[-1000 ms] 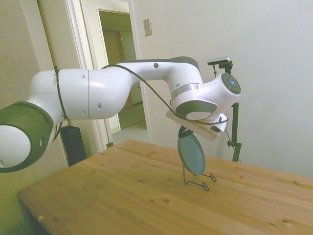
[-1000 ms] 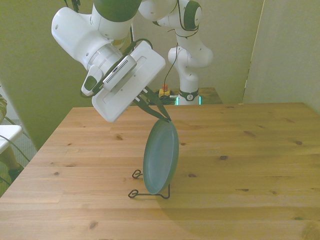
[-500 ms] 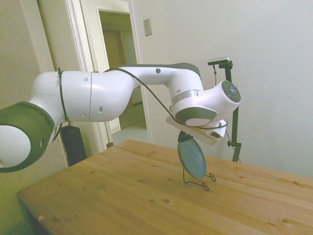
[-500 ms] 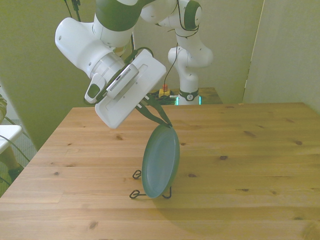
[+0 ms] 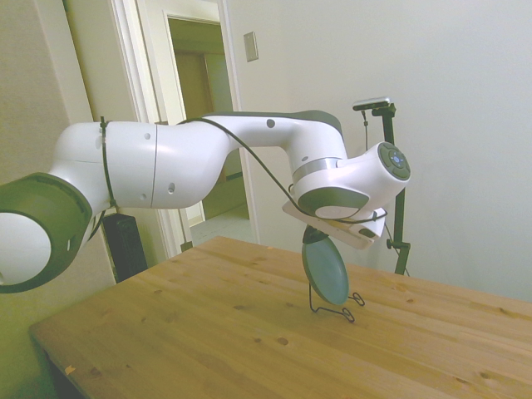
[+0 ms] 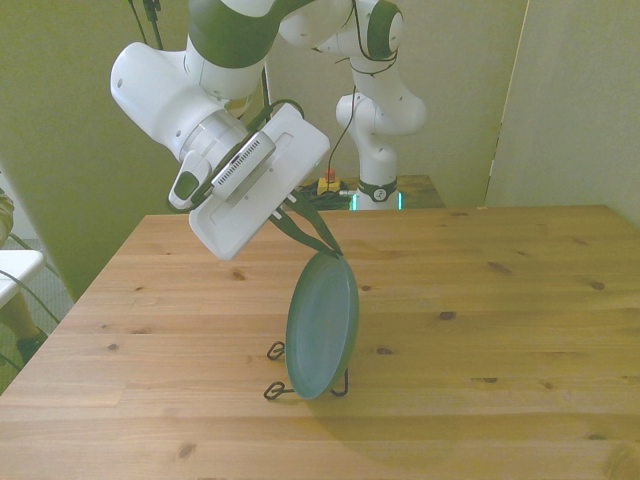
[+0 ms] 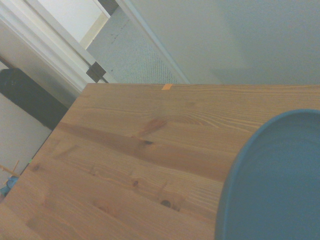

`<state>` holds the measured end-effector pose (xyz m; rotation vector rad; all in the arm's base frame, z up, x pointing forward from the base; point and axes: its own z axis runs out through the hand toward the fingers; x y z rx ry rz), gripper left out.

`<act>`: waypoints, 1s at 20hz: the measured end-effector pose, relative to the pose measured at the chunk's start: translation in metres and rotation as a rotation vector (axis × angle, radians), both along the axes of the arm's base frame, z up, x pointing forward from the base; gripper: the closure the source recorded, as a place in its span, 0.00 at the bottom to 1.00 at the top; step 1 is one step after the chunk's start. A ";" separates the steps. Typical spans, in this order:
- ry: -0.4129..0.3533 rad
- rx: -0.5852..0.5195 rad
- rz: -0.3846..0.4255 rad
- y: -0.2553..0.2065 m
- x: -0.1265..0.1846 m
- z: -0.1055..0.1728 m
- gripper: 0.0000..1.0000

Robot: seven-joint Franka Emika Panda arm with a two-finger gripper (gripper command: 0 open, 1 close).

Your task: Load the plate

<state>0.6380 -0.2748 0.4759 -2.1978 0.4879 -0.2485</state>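
Note:
The teal-green plate [image 6: 322, 325] stands on edge, nearly upright and leaning a little, with its lower rim between the wires of a thin black stand [image 6: 274, 389] near the table's middle. My gripper [image 6: 326, 246] comes down at a slant from the front view's left and is shut on the plate's top rim. From the side, the plate [image 5: 326, 273] hangs under the gripper [image 5: 314, 235] and over the stand [image 5: 344, 312]. The wrist view shows a blurred part of the plate [image 7: 280, 180] over the wooden table [image 7: 125, 165].
The wooden table [image 6: 500, 300] is bare around the stand. A second white arm [image 6: 375, 100] and a red button [image 6: 328, 183] stand behind the far edge. A doorway [image 5: 199, 125] lies beyond the table in the side view.
The gripper has come down a little with the plate. The plate's lower rim now sits deeper in the wire stand.

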 end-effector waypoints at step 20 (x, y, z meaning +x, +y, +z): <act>0.009 0.007 -0.013 -0.010 -0.002 -0.011 0.00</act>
